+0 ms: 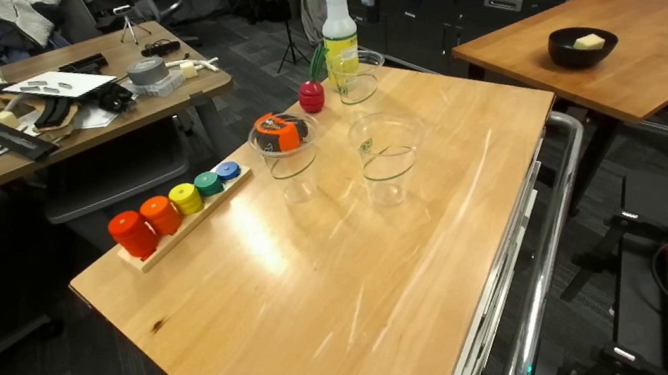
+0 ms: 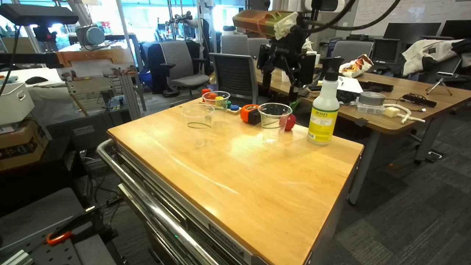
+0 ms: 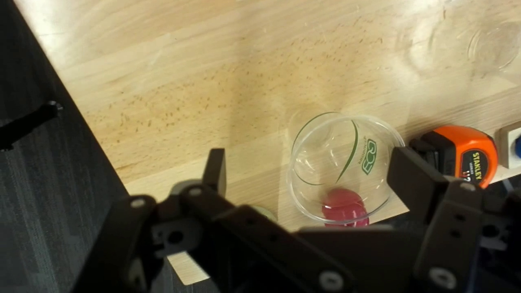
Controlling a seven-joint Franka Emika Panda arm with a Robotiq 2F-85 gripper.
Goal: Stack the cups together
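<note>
Cups (image 1: 391, 158), three in all, stand apart on the table (image 1: 335, 302). Probably the first pick-up's approach: gripper (image 3: 312, 175) overhead, fingers spread, next needing to centre over the cup (image 3: 346, 162) below, then lower.

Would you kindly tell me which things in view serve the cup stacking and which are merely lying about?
For the job:
three clear cups
open pincer

Just lying about:
spray bottle
tape measure
coloured rings
red round object
black bowl

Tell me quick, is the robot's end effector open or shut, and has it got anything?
End effector: open, fingers well apart, holding nothing.
</note>
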